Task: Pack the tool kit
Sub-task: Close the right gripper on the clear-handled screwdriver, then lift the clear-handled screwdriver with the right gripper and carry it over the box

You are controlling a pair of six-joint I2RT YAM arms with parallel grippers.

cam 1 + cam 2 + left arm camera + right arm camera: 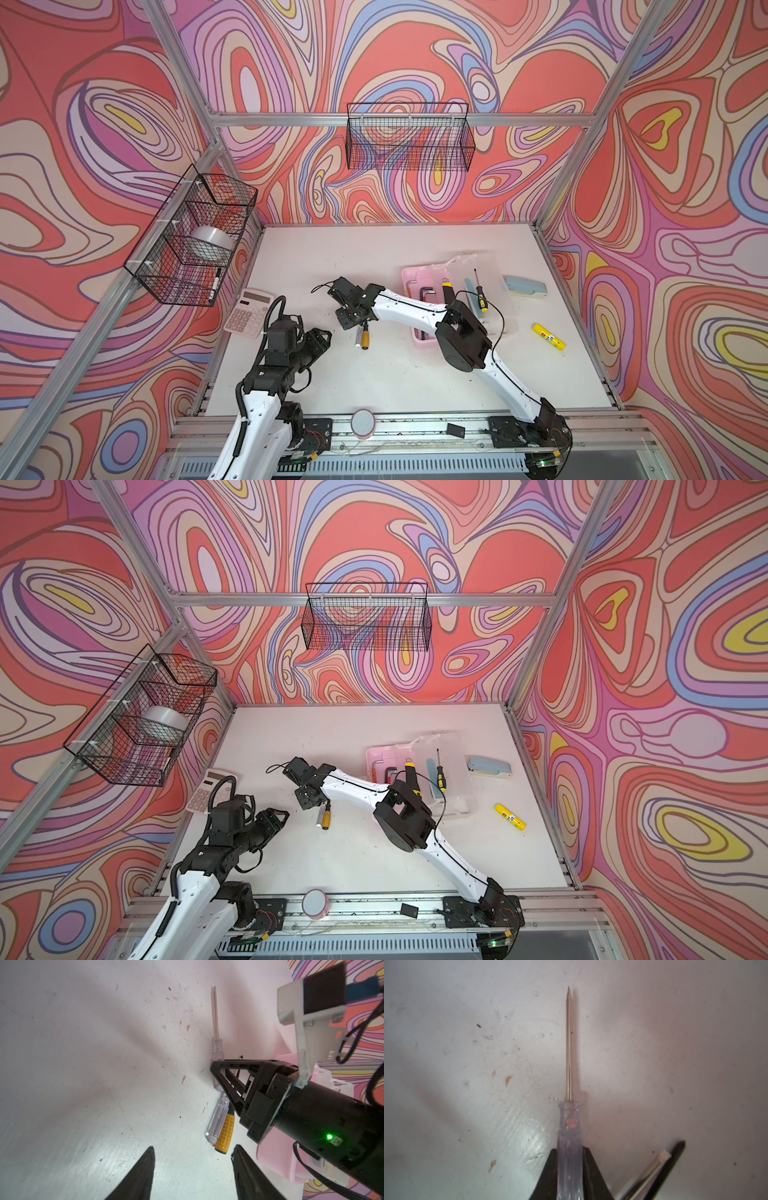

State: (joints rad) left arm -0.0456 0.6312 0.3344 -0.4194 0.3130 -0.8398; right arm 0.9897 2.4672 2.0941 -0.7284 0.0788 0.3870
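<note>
My arms: white shells, blk joints – left arm [257, 419], right arm [409, 309]. Ribbed blk cable [270, 309] on left, thin blk wire [502, 318] on right. Right gripper [214, 1065]: blk truss fingers [225, 1088], green LED [329, 1137], white cam bracket [301, 1022].

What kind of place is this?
Likely a robot test cell: an aluminium frame hung with swirl-print walls, and a left arm and right arm mounted at a white table.
</note>
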